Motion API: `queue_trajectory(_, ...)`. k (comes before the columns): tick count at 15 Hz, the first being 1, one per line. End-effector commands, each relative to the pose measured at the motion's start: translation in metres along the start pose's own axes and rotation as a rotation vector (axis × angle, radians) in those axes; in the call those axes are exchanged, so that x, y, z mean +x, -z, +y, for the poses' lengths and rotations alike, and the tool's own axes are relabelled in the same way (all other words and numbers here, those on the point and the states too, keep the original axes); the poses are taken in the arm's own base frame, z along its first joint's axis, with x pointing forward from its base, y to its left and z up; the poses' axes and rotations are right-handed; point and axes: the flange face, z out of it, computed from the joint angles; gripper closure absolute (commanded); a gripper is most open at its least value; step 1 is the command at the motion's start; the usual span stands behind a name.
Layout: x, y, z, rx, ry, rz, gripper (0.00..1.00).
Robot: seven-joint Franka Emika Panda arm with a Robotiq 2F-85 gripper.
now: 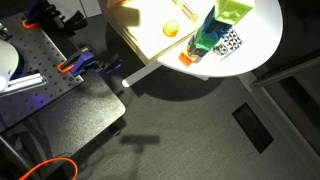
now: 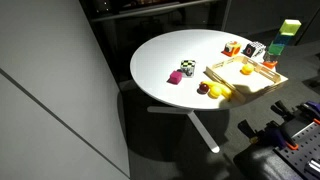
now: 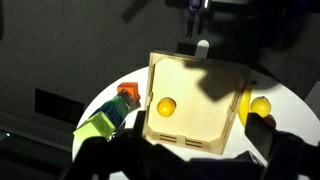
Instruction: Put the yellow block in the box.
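Wrist cam is dim. My gripper (image 3: 190, 163) is high above the table, and the fingers (image 3: 95, 155) show only as dark shapes at the bottom corners of the frame. The jaws read as spread wide with nothing between them. I'm partly in the first exterior view, at the left edge. The yellow block (image 2: 290, 27) isn't in the box (image 2: 262, 84). It's the top piece of a small stack standing on the white round table (image 2: 165, 55) just beside the box, near the table edge. Under it are a darker green block (image 1: 217, 30) and a blue block (image 1: 205, 46), with an orange block (image 1: 187, 58) at the foot of the stack. In the wrist view the stack sits off one side wall of the box, lime end (image 3: 98, 127) toward me. The box holds one small round yellow-orange object (image 3: 165, 105); the rest of its floor is bare wood. Outside the opposite wall are another yellow round piece (image 3: 260, 105) and, close to it, something red (image 3: 268, 121). A black-and-white checkered cube (image 2: 255, 50) is near the stack, and a greenish checkered one (image 2: 186, 68) sits further out on the table, clear of the box.
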Motion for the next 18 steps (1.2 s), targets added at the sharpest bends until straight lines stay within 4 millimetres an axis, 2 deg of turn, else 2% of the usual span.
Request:
queue_trajectory(1, 0.0, 0.001, 0.0, 0.0, 0.0, 0.001, 0.0)
queue_trajectory(4, 0.0, 0.002, 0.0, 0.0, 0.0, 0.001, 0.0)
queue_trajectory(9, 0.017, -0.021, 0.007, 0.018, -0.005, -0.017, 0.0)
queue_trajectory(13, 0.036, -0.041, 0.015, 0.031, -0.01, -0.015, 0.0)
queue_trajectory(18, 0.07, -0.069, 0.032, 0.038, -0.045, 0.015, 0.0)
